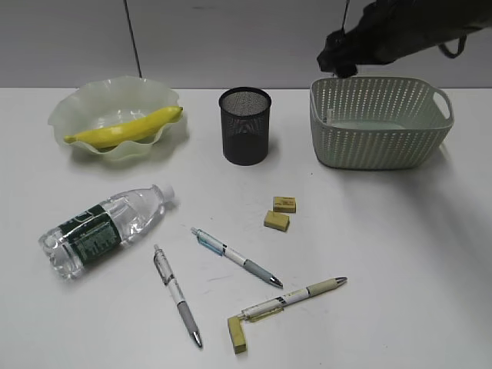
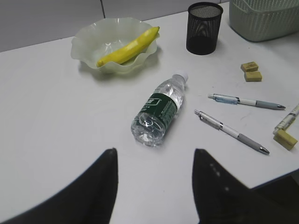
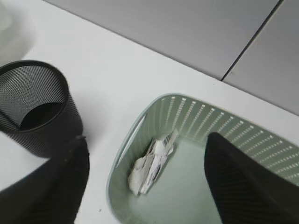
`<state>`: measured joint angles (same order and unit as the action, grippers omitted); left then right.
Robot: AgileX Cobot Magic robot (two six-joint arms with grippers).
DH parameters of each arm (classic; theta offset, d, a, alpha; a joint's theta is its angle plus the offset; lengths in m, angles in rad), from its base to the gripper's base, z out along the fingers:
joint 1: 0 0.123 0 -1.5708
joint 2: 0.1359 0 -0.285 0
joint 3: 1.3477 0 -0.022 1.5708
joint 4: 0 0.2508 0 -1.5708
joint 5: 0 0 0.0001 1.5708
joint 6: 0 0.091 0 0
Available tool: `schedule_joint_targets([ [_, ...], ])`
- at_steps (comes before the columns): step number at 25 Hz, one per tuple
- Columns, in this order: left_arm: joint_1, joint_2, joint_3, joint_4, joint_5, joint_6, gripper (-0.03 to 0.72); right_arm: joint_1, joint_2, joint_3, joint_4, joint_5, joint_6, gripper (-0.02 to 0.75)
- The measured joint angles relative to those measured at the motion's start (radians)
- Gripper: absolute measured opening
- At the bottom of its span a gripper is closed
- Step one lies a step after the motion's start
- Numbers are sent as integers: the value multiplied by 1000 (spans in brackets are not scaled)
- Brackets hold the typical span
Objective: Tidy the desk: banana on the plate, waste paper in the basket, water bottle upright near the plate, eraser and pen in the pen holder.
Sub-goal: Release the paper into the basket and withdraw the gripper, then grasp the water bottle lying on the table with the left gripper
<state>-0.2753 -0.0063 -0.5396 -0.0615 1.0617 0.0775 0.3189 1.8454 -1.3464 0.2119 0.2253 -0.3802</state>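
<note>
Waste paper (image 3: 152, 161): crumpled wad lying on floor of basket (image 3: 196, 116), near its left wall. Basket (image 1: 380, 123) at back right of desk (image 1: 400, 254).
Right gripper (image 3: 145, 186): above basket, fingers spread wide, nothing between them; paper visible in the gap. In exterior view, arm hangs over basket's back left corner.
Holder (image 1: 245, 125): upright, just left of basket, apart from it; nothing seen inside.
Banana (image 1: 127, 128): lying in plate (image 1: 84, 104) at back left, one tip resting over rim.
Bottle (image 1: 106, 229): on its side at front left, cap pointing to back right, well apart from plate.
Three pens on desk: left (image 1: 177, 296), middle (image 1: 237, 257), right (image 1: 292, 298).
Two erasers side by side (image 1: 280, 213) in front of holder; third eraser (image 1: 237, 334) touching end of right pen.
Left gripper (image 2: 154, 186): over front left of desk, fingers partly open, holding nothing; bottle (image 2: 160, 109) beyond them.
</note>
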Motion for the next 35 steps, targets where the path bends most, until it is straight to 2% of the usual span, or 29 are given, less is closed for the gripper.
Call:
schedule_joint_targets([
  [6, 0, 0, 0, 0, 0, 0, 384, 0, -175, 0, -30, 321, 18, 592],
  [11, 0, 0, 0, 0, 0, 0, 384, 0, -285, 0, -136, 546, 180, 591],
  [14, 0, 0, 0, 0, 0, 0, 384, 0, -364, 27, -160, 646, 211, 589],
  [17, 0, 0, 0, 0, 0, 0, 384, 0, -465, 102, -160, 681, 214, 586],
  [25, 0, 0, 0, 0, 0, 0, 384, 0, -830, 444, -133, 695, 216, 582],
  [31, 0, 0, 0, 0, 0, 0, 384, 0, -1196, 691, -57, 750, 216, 582],
  [35, 0, 0, 0, 0, 0, 0, 384, 0, -1447, 802, -59, 782, 216, 582],
])
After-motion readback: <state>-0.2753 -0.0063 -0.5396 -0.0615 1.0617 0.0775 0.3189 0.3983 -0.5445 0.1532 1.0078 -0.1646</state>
